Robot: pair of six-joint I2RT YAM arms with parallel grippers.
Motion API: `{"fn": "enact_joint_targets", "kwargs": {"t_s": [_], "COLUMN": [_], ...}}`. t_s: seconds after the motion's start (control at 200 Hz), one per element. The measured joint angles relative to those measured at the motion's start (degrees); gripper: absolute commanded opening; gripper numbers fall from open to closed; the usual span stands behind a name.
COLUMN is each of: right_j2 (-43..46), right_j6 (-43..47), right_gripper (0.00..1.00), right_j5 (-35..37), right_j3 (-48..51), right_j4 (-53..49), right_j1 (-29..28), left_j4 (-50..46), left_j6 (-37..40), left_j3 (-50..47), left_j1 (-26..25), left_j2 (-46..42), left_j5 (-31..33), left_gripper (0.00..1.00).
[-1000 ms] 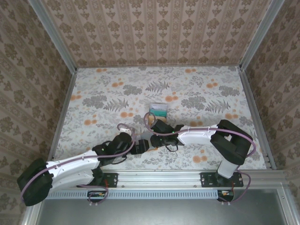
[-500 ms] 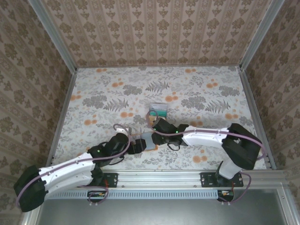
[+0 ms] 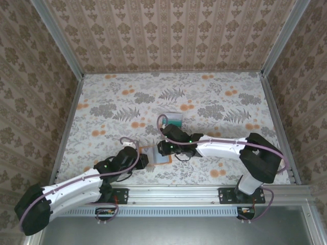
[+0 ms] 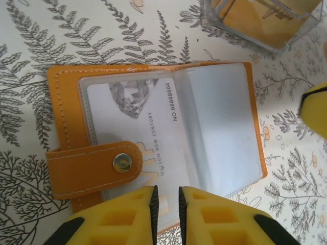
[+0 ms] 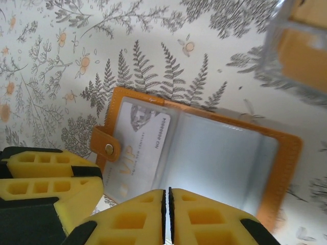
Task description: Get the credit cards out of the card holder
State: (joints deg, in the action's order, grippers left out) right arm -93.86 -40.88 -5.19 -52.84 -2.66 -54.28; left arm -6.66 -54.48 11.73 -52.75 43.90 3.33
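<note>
The right gripper point(image 5: 167, 194) is seen nearly closed at the near edge of the open card holder point(image 5: 214, 153), which lies flat. The left gripper point(image 4: 166, 193) is drawn almost together at the card holder's edge beside the snap strap point(image 4: 92, 166), still closing on it, though contact is hidden. A pale credit card point(image 4: 130, 115) is seated in the card holder's clear sleeve. A clear box point(image 4: 260, 20) is placed just beyond the card holder.

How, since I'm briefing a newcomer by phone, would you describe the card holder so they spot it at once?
On the fern-printed table, look toward the near edge, just nearer than the clear plastic box. The card holder lies open and flat there: an orange cover with a snap tab and clear sleeves, unlike the see-through box.
</note>
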Motion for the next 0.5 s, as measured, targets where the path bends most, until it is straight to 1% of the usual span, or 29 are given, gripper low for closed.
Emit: {"fn": "enact_joint_targets", "kwargs": {"t_s": [0.085, 0.165, 0.5], "right_j2": [-2.29, -4.17, -10.05], "right_j6": [-1.33, -2.40, -5.81], "right_gripper": [0.17, 0.17, 0.18], "right_j5": [-2.05, -3.56, -7.48], "right_j3": [-0.57, -1.36, -3.69], "right_j4": [1.25, 2.12, 4.28], "right_j1": [0.00, -0.04, -0.37], "left_j4": [-0.70, -1.22, -1.97], "left_j6": [0.15, 0.09, 0.09], "left_j3": [-0.13, -0.35, -0.63], "left_j1": [0.37, 0.76, 1.88], "left_j2": [0.00, 0.00, 1.97], "left_j5": [0.15, 0.46, 0.81], "left_gripper": [0.05, 0.04, 0.03]}}
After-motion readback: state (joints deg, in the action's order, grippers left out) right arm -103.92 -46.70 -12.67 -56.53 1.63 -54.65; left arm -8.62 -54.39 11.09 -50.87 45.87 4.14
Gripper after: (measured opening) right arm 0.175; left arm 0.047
